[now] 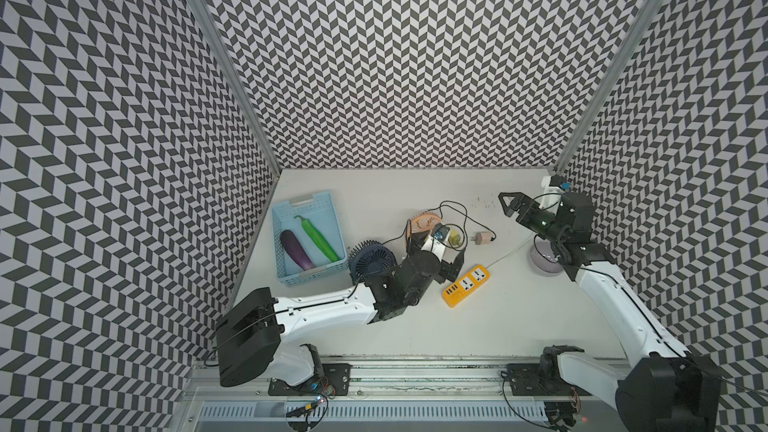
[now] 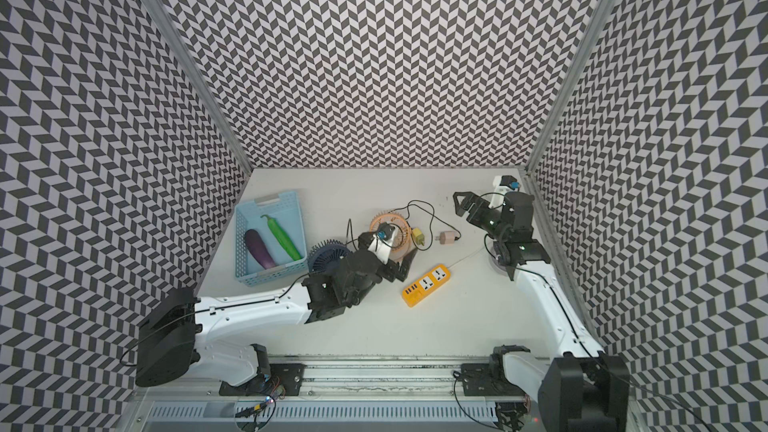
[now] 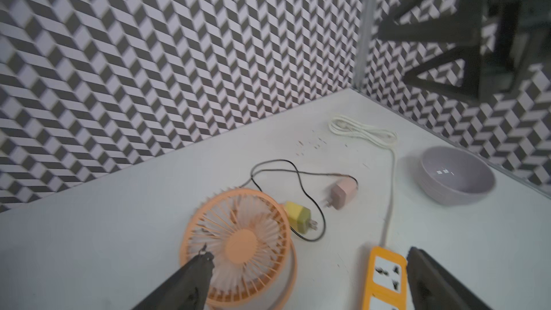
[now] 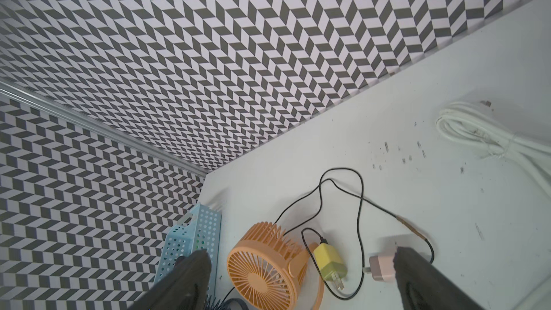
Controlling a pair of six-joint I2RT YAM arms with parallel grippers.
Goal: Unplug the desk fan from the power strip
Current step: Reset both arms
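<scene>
The orange-yellow power strip point(image 1: 467, 286) point(image 2: 426, 286) point(image 3: 387, 275) lies flat mid-table, and both its white sockets are empty. An orange desk fan point(image 1: 424, 222) point(image 3: 238, 246) point(image 4: 262, 269) stands behind it. Beside that fan, two plug adapters lie loose on the table, each on a black cable: a yellow-green one point(image 1: 456, 238) point(image 3: 298, 217) point(image 4: 329, 263) and a pink one point(image 1: 481, 238) point(image 3: 343, 193) point(image 4: 381, 266). My left gripper point(image 1: 435, 248) point(image 3: 307, 256) hangs open between the fan and the strip, holding nothing. My right gripper point(image 1: 505, 203) point(image 4: 299, 257) is open, raised at the far right.
A dark blue fan point(image 1: 372, 261) stands by my left wrist. A blue basket point(image 1: 286, 218) at the left holds an eggplant and a green pepper. A grey bowl point(image 3: 456, 177) sits under my right arm. The strip's white cord point(image 3: 360, 129) lies coiled near the back right corner.
</scene>
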